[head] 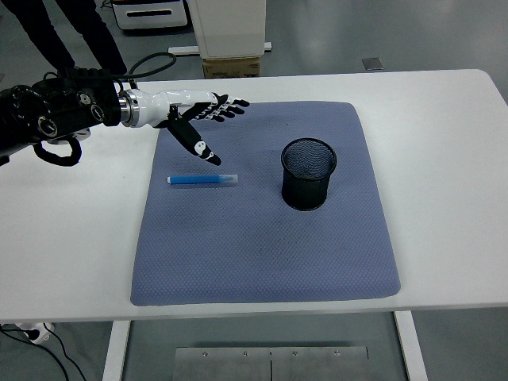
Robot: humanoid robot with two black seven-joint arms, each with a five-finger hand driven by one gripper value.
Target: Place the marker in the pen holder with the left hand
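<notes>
- Head view: we see a slim blue marker with a pale, translucent cap end (203,180) lying flat and lengthwise across the left half of a grey-blue textured fabric mat (262,254), which covers the middle of the white table (444,159).
- We see our left hand (198,119) reaching in above the mat's far left part, fingers spread and straight, thumb pointing down toward the marker; it holds nothing and does not touch the marker.
- We see a black wire-mesh cylindrical pen holder (309,174) standing upright on the mat, right of the marker and well apart from it.
- A person's dark-trousered legs (71,32) show beyond the table's far left corner.
</notes>
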